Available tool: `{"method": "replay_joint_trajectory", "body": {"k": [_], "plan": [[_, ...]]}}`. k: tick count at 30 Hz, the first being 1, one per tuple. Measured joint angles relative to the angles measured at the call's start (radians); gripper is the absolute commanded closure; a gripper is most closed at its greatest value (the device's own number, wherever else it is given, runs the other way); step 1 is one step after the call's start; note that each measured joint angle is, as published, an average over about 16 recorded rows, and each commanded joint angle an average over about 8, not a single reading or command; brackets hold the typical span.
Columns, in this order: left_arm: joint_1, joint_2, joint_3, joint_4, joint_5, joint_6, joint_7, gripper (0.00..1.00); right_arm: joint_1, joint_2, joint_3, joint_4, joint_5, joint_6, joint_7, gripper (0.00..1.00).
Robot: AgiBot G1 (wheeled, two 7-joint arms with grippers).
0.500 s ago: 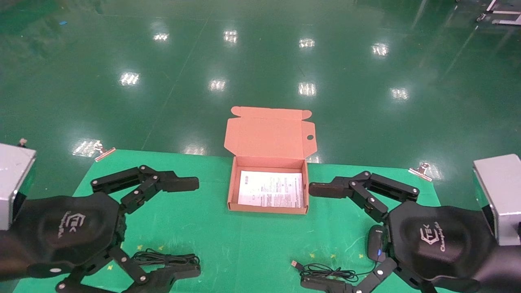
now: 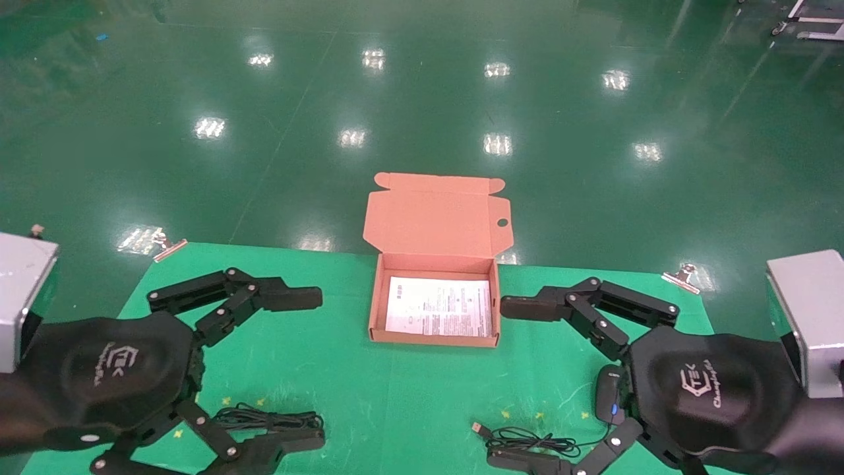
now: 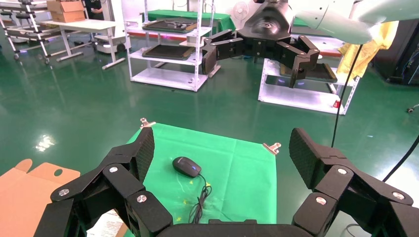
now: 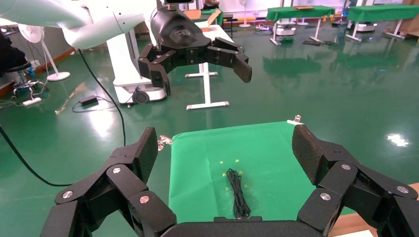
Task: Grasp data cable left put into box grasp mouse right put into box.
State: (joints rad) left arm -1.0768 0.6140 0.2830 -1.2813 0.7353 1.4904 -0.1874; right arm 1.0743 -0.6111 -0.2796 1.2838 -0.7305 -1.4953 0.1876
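Shallow tan cardboard box lying open on green cloth counter, coiled thin black data cable, oval black mouse, left end effector and right end effector both hovering spread wide, gripping nothing.

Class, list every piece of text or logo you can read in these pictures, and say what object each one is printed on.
"TEK" with a logo: on the housing of the left end effector and of the right end effector; the script line beneath is too blurred to read.
Printed sheet lining the box: print too small to read.
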Motion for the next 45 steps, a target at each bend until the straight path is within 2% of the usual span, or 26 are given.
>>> {"method": "replay_joint_trajectory", "body": {"k": [13, 18, 23, 29, 36, 45], "plan": [[-0.011, 0.010, 0.011, 0.005, 0.017, 0.008, 0.003, 0.00, 0.010, 0.002, -0.006, 0.008, -0.023, 0.000, -0.008, 0.00], [-0.050, 0.025, 0.045, 0.017, 0.083, 0.021, 0.001, 0.00, 0.053, 0.002, -0.030, 0.026, -0.095, -0.010, -0.022, 0.00], [-0.129, 0.049, 0.105, 0.025, 0.206, 0.043, -0.010, 0.00, 0.142, -0.013, -0.087, 0.045, -0.221, -0.034, -0.045, 0.00], [-0.257, 0.086, 0.205, 0.029, 0.401, 0.066, -0.034, 0.00, 0.299, -0.056, -0.218, 0.061, -0.424, -0.065, -0.090, 0.00], [-0.391, 0.142, 0.336, 0.033, 0.619, 0.078, -0.042, 0.00, 0.489, -0.136, -0.447, 0.066, -0.674, -0.083, -0.154, 0.00], [-0.467, 0.222, 0.483, 0.053, 0.881, 0.037, -0.008, 0.00, 0.641, -0.249, -0.742, 0.069, -0.956, -0.064, -0.154, 0.00]]}}
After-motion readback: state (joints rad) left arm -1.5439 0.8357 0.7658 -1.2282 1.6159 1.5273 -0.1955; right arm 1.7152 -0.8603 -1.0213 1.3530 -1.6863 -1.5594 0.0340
